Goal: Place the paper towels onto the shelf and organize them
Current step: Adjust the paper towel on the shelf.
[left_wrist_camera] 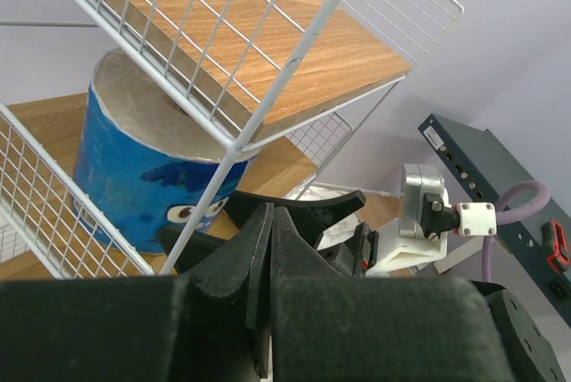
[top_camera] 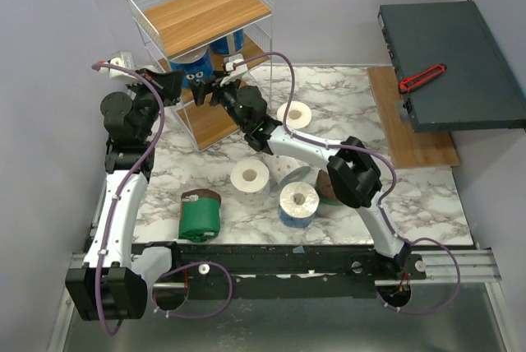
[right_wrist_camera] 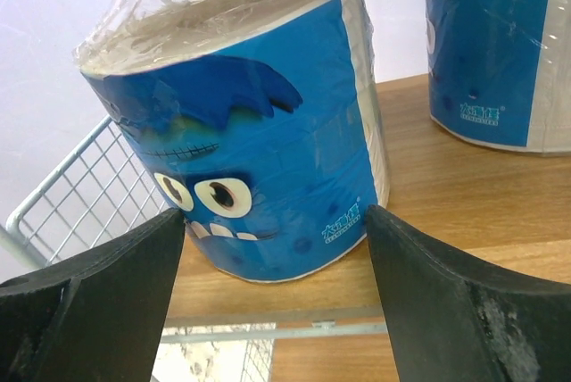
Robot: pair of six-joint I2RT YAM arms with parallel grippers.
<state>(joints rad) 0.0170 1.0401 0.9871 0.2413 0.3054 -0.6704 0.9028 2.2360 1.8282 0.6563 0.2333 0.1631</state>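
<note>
Roll of blue cartoon-eyed paper towel (right_wrist_camera: 241, 132) upright on white wire-and-wood shelf (right_wrist_camera: 464, 195) at 11 o'clock, likely placed: right claw (right_wrist_camera: 277, 221) released astride; left claw (left_wrist_camera: 270, 221) clenched empty.

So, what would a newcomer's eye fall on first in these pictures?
The blue roll with cartoon eyes stands upright on a board of the shelf, flanked by the open right gripper, with a second blue roll behind it. On the marble table, a green-wrapped roll lies on its side near other loose rolls.
</note>
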